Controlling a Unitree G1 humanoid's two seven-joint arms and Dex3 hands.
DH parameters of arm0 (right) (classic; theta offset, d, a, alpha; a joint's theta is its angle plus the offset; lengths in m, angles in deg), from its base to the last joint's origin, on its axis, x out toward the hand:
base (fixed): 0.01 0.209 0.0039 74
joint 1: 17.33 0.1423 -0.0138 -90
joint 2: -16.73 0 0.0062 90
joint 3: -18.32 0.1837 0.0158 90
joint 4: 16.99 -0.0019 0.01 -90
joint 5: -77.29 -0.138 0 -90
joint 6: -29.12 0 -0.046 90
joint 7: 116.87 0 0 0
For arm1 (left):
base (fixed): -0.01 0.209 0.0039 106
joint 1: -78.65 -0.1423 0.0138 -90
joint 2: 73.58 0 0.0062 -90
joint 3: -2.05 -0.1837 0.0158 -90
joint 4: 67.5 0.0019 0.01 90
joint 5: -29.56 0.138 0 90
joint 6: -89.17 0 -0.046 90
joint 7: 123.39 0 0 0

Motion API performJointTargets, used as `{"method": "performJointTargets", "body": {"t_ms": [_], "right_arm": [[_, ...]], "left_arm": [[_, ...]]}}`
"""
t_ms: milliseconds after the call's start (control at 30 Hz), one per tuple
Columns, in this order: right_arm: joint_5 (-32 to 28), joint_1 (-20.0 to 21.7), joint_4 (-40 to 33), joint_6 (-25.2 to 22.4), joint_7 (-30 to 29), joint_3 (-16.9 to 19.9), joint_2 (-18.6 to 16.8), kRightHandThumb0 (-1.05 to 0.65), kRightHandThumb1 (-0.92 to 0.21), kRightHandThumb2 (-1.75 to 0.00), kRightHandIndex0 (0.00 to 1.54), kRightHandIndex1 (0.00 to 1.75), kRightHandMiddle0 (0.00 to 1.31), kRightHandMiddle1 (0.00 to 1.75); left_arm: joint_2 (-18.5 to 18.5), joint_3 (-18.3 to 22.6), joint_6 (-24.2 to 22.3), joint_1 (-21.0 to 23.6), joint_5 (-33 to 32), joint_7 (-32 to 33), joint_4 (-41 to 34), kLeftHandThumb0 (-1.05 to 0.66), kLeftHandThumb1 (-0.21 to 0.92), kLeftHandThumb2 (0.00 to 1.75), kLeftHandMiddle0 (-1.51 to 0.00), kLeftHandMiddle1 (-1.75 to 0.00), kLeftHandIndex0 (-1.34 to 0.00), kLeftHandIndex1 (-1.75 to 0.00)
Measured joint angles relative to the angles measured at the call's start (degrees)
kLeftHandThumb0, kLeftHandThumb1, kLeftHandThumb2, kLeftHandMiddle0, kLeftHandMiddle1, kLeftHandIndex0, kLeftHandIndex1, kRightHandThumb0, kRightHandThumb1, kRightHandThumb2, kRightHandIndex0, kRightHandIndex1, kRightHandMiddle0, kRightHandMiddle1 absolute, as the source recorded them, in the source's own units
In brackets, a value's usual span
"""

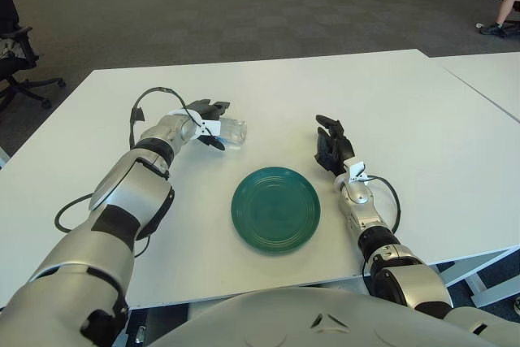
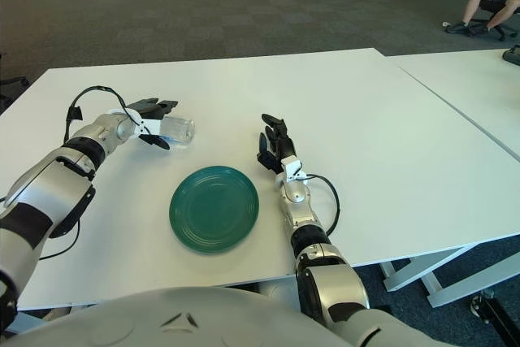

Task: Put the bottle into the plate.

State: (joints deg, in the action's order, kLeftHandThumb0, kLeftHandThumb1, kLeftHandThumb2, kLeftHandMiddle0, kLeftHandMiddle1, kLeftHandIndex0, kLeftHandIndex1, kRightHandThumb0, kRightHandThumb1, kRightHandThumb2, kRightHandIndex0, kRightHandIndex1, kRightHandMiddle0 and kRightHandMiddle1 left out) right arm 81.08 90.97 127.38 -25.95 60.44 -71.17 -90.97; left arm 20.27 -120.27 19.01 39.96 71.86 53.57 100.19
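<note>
Starting at your left, the left hand (image 1: pixel 210 122) reaches across the white table (image 1: pixel 390 111) with its fingers (image 1: pixel 215 107) open beside the clear bottle (image 1: pixel 231 132), which lies on its side, though you cannot tell whether it touches the tabletop. From the bottle, the green plate (image 1: pixel 275 208) sits at about 5 o'clock, apart from it and bare. At the plate's 2 o'clock, just beside its rim, you see the right hand (image 1: pixel 331 147), loosely uncurled and holding nothing.
</note>
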Motion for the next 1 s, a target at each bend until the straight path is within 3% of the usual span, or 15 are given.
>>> {"method": "performJointTargets", "body": {"t_ms": [400,733,1000], "right_arm": [[-0.04,0.17,1.08,1.86,0.72,0.11,0.12,-0.7,-0.92,-0.87,0.25,0.0,0.0,0.73],[-0.1,-0.45,-1.27,-1.87,0.0,0.37,-0.07,-0.69,-0.92,-0.84,0.26,0.01,0.0,0.7],[-0.05,-0.92,-2.28,-2.43,-0.67,0.24,-0.3,-0.7,-0.92,-0.84,0.26,0.01,0.0,0.7]], "left_arm": [[0.0,-1.76,0.37,-0.01,1.63,1.95,0.02,-1.01,0.89,0.04,-0.1,-0.03,0.0,-0.46],[-0.43,-6.59,1.86,-0.01,6.35,7.28,0.07,-0.94,0.91,0.04,-0.21,-0.06,0.0,-0.71],[-1.4,-8.69,2.42,-0.04,7.87,8.81,0.16,-0.93,0.92,0.08,-0.26,-0.06,0.0,-0.81]]}}
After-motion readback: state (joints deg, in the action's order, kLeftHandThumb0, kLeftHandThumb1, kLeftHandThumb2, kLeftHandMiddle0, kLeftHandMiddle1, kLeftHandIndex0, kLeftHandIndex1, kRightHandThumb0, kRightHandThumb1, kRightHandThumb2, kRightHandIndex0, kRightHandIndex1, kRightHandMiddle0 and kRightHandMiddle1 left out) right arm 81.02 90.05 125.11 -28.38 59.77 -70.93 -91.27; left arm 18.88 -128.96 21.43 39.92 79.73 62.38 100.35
